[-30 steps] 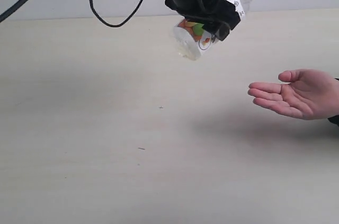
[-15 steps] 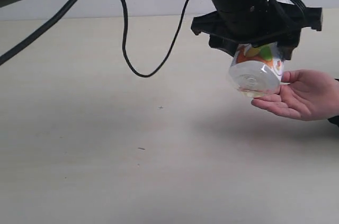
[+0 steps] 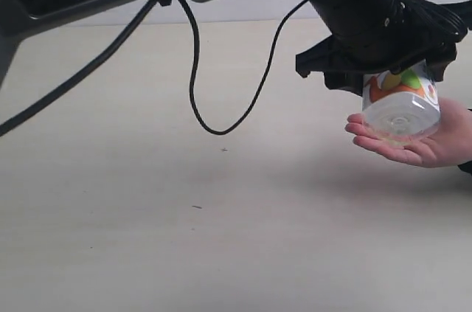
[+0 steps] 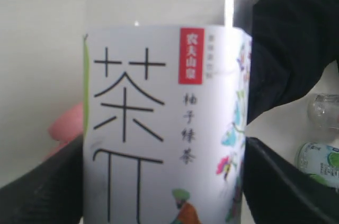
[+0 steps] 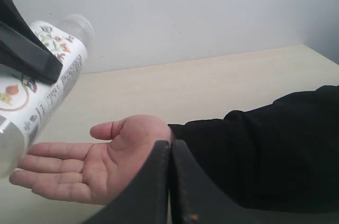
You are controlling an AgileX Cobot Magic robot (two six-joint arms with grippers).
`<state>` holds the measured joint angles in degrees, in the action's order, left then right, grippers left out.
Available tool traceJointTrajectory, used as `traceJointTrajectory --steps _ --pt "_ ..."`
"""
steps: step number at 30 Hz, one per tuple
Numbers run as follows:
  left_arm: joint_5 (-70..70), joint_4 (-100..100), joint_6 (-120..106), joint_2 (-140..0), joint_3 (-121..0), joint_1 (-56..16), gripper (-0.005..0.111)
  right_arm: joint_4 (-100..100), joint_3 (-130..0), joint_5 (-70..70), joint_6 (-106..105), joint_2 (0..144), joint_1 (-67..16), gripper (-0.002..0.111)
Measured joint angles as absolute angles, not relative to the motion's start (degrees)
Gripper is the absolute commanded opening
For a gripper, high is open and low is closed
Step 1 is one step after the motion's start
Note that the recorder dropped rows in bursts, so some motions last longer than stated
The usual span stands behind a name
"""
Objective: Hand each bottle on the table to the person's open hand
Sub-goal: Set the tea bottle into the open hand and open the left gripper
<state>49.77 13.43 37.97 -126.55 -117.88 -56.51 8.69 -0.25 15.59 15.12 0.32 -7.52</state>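
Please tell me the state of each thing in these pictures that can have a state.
person's hand: open, palm up.
fruit bottle: held, tilted, above the fingers of the person's hand; not yet released.
left end effector: shut on the fruit bottle.
right end effector: shut, empty.
green-lime bottle: not held, resting on the table.

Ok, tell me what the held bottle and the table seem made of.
The bottle looks like clear glossy plastic: its base is see-through, under a white printed label. The table seems matte pale wood-grain, perhaps laminate: faint streaks, no glare.
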Motion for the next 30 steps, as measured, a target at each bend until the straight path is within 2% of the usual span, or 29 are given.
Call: traceJointTrajectory --steps 8,20,24,28,30 --pt "47.06 22.28 38.97 -131.18 -117.88 -56.51 0.0 8.69 -0.25 15.59 15.12 0.32 -7.52 0.0" --pt "45.16 25.37 38.12 -133.65 -117.88 -56.51 0.002 8.69 -0.25 15.59 15.12 0.32 -7.52 0.0" --pt "44.79 26.57 36.36 -133.65 -117.88 -56.65 0.023 8.69 -0.25 15.59 15.12 0.32 -7.52 0.0" --pt "44.79 26.9 35.45 -133.65 -117.88 -56.78 0.051 8.69 -0.25 15.59 15.12 0.32 -7.52 0.0" --pt "44.69 27.01 35.19 -133.65 -117.88 -56.9 0.061 8.69 -0.25 15.59 15.12 0.32 -7.52 0.0"
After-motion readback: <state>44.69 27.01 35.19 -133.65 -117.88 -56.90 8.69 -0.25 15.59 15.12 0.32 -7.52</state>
